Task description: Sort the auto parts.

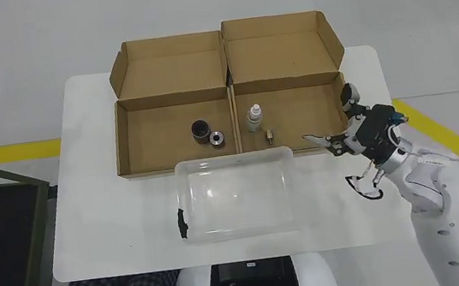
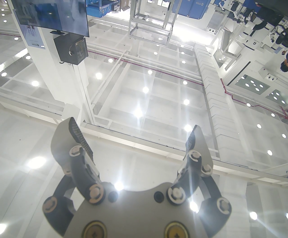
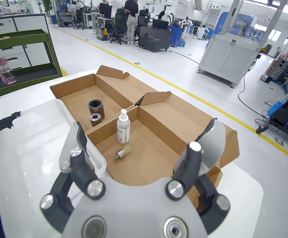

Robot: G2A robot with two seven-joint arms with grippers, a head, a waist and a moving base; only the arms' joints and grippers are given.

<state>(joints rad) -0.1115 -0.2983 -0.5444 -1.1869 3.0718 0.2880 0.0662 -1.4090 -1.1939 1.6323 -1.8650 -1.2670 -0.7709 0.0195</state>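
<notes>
Left gripper: claw wide, holding nothing, aimed at the ceiling. Left brown cardboard box: dark cylindrical metal sleeve just beside a smaller silver metal ring. Front centre: clear plastic bin. Right brown cardboard box: upright white spray bottle, small metal fitting lying near it. Right gripper: claw wide, unladen, by that box's right wall. With all four visible items boxed, sorting appears essentially complete. The bottle's label is too small to read.
</notes>
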